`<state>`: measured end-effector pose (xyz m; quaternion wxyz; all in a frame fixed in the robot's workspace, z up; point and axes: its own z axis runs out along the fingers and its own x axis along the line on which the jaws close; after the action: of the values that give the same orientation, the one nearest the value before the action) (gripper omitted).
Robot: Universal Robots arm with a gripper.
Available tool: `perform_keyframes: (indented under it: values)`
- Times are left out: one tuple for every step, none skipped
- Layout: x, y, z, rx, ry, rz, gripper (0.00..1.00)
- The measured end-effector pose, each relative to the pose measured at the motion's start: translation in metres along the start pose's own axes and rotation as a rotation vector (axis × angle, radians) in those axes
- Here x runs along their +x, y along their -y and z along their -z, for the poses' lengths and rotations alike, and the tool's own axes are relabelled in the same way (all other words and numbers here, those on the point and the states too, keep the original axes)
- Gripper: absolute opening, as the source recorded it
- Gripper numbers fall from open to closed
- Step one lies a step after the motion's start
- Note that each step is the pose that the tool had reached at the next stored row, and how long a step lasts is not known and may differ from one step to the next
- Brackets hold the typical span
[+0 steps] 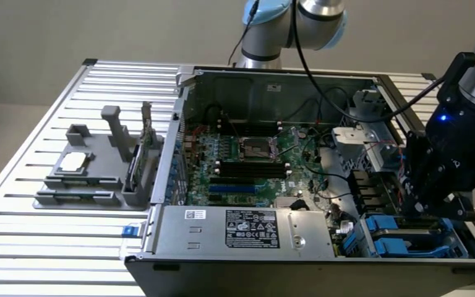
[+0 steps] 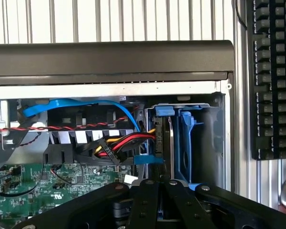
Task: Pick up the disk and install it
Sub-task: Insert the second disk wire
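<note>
Slatted table [image 1: 72, 241] (plain wall [image 1: 97, 31] behind) bears computer case [image 1: 221, 272].

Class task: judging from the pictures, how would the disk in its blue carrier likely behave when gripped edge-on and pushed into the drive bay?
The disk looks like a flat metal slab, so probably stiff and fairly heavy for its size. Its blue carrier is thin plastic and may flex slightly. Standing on edge in the bay, it could tip if released early.

I count one open computer case [image 1: 303, 185] on the bench [image 1: 23, 260], one motherboard [image 1: 246, 167] inside it, one power-supply box [image 1: 250, 232], two blue drive carriers [image 1: 402, 238], one grey parts stand [image 1: 97, 167], one keyboard [image 2: 274, 76], one pincer [image 2: 159, 191].
</note>
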<state>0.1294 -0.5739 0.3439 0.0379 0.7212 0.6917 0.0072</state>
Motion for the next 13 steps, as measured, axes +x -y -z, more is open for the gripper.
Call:
perform_keyframes:
  values:
    - [0.0000,0.0000,-0.0006,0.0000,-0.0001,0.000,0.11]
    - [0.0001,0.0001,-0.0012,0.0000,-0.0001,0.000,0.11]
    - [0.0001,0.0001,-0.0019,0.0000,-0.0002,0.000,0.11]
    - [0.0001,0.0002,-0.0025,0.0000,-0.0003,0.000,0.11]
    - [0.0001,0.0002,-0.0031,0.0000,-0.0003,0.000,0.11]
    - [0.0002,0.0002,-0.0037,0.0001,-0.0001,0.000,0.11]
    - [0.0002,0.0003,-0.0044,0.0001,-0.0003,0.000,0.11]
    - [0.0002,0.0003,-0.0051,0.0000,-0.0003,0.000,0.11]
    - [0.0002,0.0004,-0.0056,0.0000,0.0000,0.000,0.11]
    - [0.0003,0.0004,-0.0062,0.0000,0.0002,0.000,0.11]
    - [0.0003,0.0005,-0.0067,0.0000,0.0003,0.000,0.11]
    - [0.0003,0.0004,-0.0070,0.0000,0.0003,0.000,0.11]
    - [0.0003,0.0005,-0.0072,-0.0001,0.0002,0.000,0.11]
